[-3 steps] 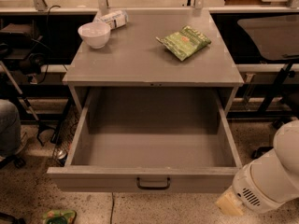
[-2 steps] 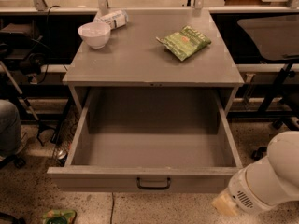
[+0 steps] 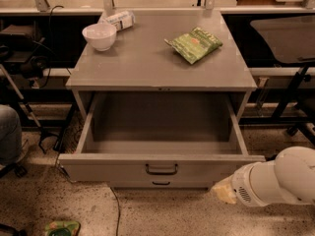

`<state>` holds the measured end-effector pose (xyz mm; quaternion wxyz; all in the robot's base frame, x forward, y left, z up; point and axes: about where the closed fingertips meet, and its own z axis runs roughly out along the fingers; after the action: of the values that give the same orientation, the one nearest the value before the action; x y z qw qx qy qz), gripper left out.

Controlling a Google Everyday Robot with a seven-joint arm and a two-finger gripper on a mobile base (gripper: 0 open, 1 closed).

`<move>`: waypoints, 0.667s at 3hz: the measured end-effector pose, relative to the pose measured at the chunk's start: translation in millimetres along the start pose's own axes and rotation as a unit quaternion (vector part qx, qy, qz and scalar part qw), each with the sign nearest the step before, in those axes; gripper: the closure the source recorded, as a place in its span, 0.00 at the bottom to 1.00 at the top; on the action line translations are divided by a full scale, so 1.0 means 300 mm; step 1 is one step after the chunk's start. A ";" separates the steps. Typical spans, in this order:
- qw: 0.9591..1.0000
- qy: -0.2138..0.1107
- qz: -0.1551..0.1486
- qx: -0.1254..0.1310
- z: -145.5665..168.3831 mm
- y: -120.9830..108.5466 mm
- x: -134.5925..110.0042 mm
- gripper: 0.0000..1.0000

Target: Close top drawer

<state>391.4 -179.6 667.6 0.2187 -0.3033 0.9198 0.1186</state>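
Note:
The top drawer (image 3: 118, 170) of the grey metal cabinet (image 3: 157, 63) is pulled out and empty. Its tall front panel carries a small black loop handle (image 3: 161, 169). My gripper (image 3: 223, 191) is at the lower right, the pale tip of the white arm (image 3: 278, 181). It is close to the lower right corner of the drawer front, and I cannot see contact.
A white bowl (image 3: 100, 36), a wrapped packet (image 3: 118, 19) and a green snack bag (image 3: 194, 44) lie on the cabinet top. A lower drawer's handle (image 3: 161, 183) shows under the open drawer. A cable (image 3: 115, 205) runs on the floor. A chair base (image 3: 15, 146) stands left.
The drawer front has slid back toward the cabinet a little. My arm and gripper have moved down and left, closer to the drawer front's right end.

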 end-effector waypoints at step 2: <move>1.000 -0.015 0.010 0.010 -0.002 -0.024 -0.008 1.00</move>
<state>397.3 -184.3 668.5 0.2346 -0.2904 0.9204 0.1162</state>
